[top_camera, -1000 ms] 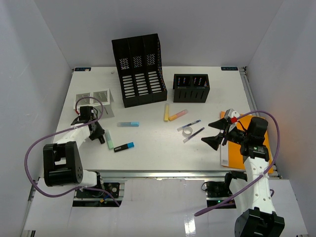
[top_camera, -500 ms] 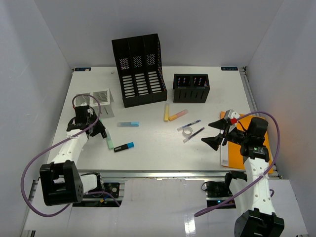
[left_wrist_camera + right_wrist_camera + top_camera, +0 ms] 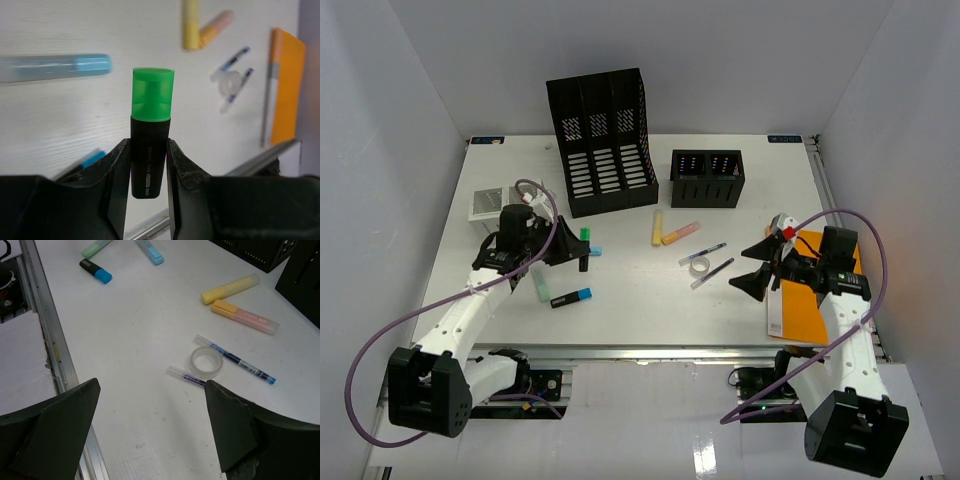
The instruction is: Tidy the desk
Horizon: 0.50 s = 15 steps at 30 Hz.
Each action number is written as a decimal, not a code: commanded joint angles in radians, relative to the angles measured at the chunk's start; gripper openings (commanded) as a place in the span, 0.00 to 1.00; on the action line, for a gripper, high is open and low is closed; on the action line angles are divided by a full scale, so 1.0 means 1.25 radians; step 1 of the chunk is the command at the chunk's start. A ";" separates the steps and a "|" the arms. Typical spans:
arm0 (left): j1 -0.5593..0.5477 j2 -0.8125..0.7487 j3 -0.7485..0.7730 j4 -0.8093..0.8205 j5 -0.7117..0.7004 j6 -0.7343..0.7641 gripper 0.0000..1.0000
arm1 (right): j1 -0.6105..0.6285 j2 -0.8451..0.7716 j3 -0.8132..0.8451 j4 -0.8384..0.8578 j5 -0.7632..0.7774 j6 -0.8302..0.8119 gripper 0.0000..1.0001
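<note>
The white desk (image 3: pixel 640 310) carries scattered stationery. My left gripper (image 3: pixel 578 250) (image 3: pixel 148 145) is shut on a black highlighter with a green cap (image 3: pixel 584 237) (image 3: pixel 151 125), held upright above the desk left of centre. Under it lies a light blue highlighter (image 3: pixel 55 67). My right gripper (image 3: pixel 757 268) (image 3: pixel 150 385) stands open above bare desk at the right, holding nothing. Just beyond its fingers lie a clear tape roll (image 3: pixel 207 362) (image 3: pixel 700 265), a purple pen (image 3: pixel 186 375) and a blue pen (image 3: pixel 235 359).
A mint highlighter (image 3: pixel 540 287) and a black-and-blue one (image 3: pixel 572 297) lie near the front left. Yellow (image 3: pixel 657 228) and pink (image 3: pixel 681 233) highlighters lie mid-desk. A black file rack (image 3: pixel 602 142), black pen holder (image 3: pixel 707 178), silver mesh box (image 3: pixel 488 203) and orange notebook (image 3: pixel 820 305) stand around.
My left arm has swung from the left side of the desk toward the middle, and the green-capped highlighter now shows in its gripper. The right gripper has barely moved.
</note>
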 commanded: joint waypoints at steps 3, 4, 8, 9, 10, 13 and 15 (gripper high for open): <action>-0.139 -0.037 0.021 0.203 0.069 -0.108 0.07 | 0.122 0.087 0.185 -0.063 0.039 0.069 0.94; -0.156 -0.036 0.021 0.209 0.066 -0.114 0.07 | 0.147 0.093 0.193 -0.056 0.058 0.117 0.95; -0.249 -0.015 0.030 0.263 0.010 -0.127 0.07 | 0.296 0.110 0.224 0.109 0.226 0.382 0.97; -0.279 -0.008 0.034 0.267 -0.013 -0.130 0.07 | 0.333 0.124 0.235 0.145 0.271 0.444 0.99; -0.304 0.000 0.038 0.277 -0.036 -0.129 0.07 | 0.348 0.144 0.251 0.163 0.288 0.494 0.97; -0.375 0.021 0.051 0.304 -0.108 -0.122 0.07 | 0.362 0.198 0.307 0.189 0.320 0.629 0.87; -0.401 0.033 0.053 0.316 -0.134 -0.119 0.07 | 0.363 0.231 0.323 0.200 0.337 0.684 0.86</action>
